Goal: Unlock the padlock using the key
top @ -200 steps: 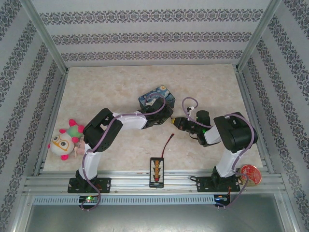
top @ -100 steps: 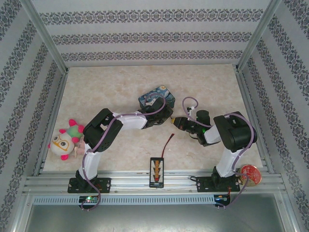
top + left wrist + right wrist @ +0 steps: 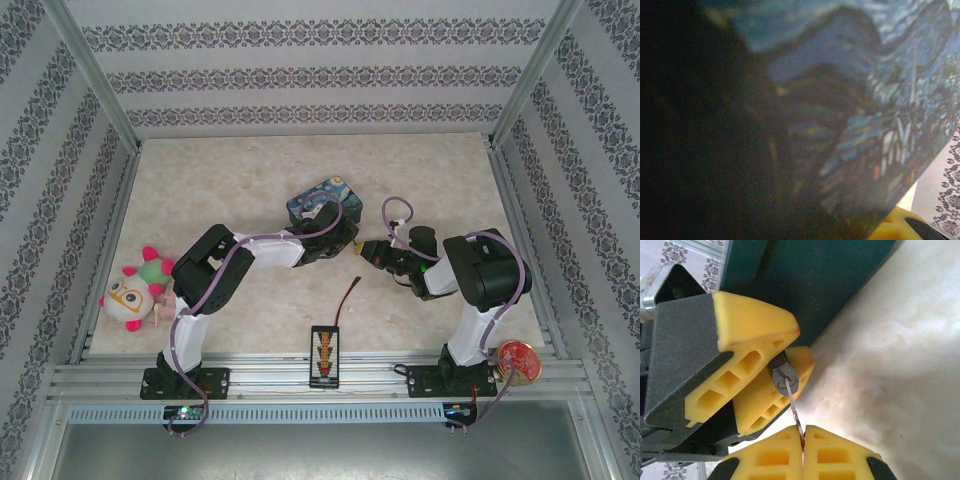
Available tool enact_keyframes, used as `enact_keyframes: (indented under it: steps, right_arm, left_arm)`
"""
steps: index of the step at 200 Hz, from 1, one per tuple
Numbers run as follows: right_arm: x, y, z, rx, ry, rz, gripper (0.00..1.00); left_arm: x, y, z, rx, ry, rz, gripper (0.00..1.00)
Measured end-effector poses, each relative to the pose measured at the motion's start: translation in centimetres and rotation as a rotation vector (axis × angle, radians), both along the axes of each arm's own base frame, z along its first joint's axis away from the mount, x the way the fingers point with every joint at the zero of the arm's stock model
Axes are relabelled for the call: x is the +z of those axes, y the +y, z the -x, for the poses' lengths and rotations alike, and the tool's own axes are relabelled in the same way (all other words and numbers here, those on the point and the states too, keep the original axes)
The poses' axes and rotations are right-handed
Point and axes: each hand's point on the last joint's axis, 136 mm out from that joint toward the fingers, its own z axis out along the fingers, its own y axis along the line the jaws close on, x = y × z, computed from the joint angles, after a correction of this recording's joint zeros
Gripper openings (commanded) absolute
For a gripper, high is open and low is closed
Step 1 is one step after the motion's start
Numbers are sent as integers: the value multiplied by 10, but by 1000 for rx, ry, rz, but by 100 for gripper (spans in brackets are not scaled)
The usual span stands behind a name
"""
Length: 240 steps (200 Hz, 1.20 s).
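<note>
Key (image 3: 793,409) (pinched by right gripper (image 3: 802,434)) sits in padlock (image 3: 784,377).

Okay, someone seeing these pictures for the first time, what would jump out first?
In the right wrist view, the yellow jaws of the right gripper pinch a thin key whose tip meets the keyhole of a tiny padlock clamped by the left gripper. From above, both arms meet mid-table beside a blue painted tin, with a bright plush toy at the left edge.
</note>
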Motion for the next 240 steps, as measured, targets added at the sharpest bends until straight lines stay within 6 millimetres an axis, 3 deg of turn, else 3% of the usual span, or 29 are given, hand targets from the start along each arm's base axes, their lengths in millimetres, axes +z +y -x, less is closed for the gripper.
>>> enact_keyframes:
  steps: [240]
  right_arm:
    - [8,-2,-14,-11,132,-124,0]
  left_arm:
    - [1,6,-6,22,-4,4,0]
